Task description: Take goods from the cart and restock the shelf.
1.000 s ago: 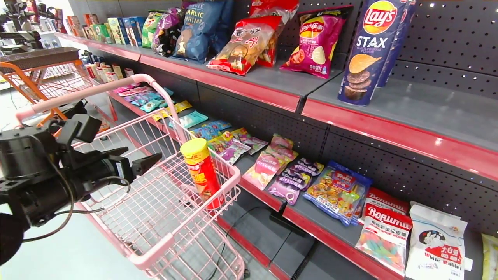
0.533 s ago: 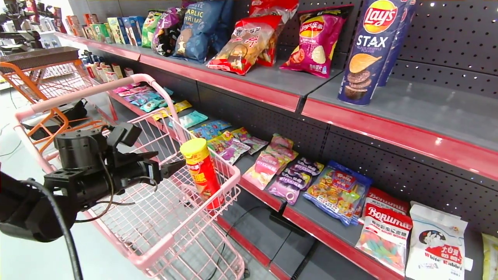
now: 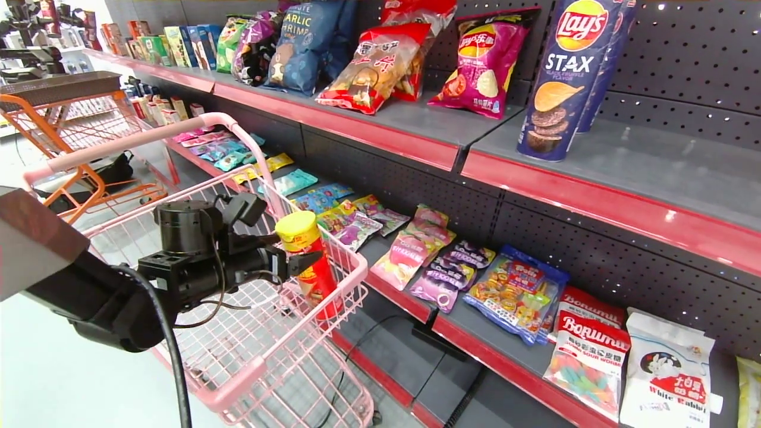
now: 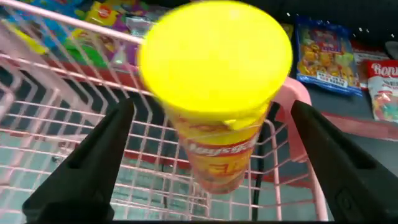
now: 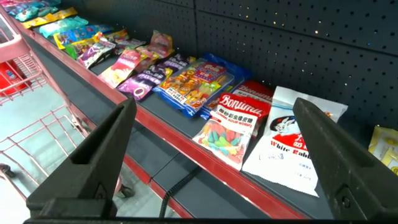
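Can of chips (image 3: 309, 270) stands upright in the pink cart (image 3: 235, 383), between the spread fingers of our left gripper (image 3: 299, 249), which holds nothing yet. We think the gripper straddles it to clamp its sides before lifting toward the shelf (image 3: 642, 160).

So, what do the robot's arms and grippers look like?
The left arm is black, with a round cylindrical wrist part and thin black cables looping along it. The left gripper has two black wedge-shaped fingers that taper to the tips. The right gripper has the same form. No markings are visible.
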Tool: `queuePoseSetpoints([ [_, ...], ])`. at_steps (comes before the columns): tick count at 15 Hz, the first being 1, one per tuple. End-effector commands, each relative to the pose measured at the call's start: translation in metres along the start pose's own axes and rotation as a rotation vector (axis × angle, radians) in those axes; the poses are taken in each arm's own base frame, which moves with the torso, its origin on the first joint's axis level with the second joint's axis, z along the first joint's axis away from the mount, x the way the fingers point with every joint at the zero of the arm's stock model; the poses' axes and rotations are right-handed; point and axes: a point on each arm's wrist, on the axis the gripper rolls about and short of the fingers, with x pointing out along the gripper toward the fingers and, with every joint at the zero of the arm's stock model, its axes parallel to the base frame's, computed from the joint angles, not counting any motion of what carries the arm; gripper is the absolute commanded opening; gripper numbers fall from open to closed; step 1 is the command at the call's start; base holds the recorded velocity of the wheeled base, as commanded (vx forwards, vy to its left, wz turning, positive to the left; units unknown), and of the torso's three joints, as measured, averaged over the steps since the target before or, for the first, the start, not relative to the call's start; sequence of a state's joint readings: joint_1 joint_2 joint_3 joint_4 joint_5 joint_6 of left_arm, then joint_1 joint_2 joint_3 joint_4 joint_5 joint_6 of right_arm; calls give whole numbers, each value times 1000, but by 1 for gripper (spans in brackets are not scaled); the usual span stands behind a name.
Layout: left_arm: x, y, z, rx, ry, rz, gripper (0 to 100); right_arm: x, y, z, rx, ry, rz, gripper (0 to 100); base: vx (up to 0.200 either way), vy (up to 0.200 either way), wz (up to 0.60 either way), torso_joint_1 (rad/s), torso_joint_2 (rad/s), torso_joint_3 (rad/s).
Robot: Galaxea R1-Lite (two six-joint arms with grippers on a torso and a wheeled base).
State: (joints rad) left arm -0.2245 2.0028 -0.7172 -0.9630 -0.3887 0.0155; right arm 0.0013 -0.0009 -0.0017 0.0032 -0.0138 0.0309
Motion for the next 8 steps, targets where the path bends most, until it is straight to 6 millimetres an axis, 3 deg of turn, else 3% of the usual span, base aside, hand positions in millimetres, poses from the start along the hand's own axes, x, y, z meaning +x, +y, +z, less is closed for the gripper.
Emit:
queuePoseSetpoints([
  [1, 12, 0, -9, -6, 25, -12, 100, 0, 0, 0, 0, 1, -1, 100, 0, 0, 0, 0, 0, 0],
  [6, 24, 5, -10, -4, 21, -3, 100, 0, 0, 0, 0, 1, 0, 100, 0, 0, 0, 0, 0, 0],
  [7, 27, 6, -11, 0, 20, 3, 0, 0, 0, 0, 0, 1, 2, 100, 0, 0, 0, 0, 0, 0],
  [8, 27, 6, -10, 6, 11, 2, 0, 0, 0, 0, 0, 1, 0, 100, 0, 0, 0, 0, 0, 0],
])
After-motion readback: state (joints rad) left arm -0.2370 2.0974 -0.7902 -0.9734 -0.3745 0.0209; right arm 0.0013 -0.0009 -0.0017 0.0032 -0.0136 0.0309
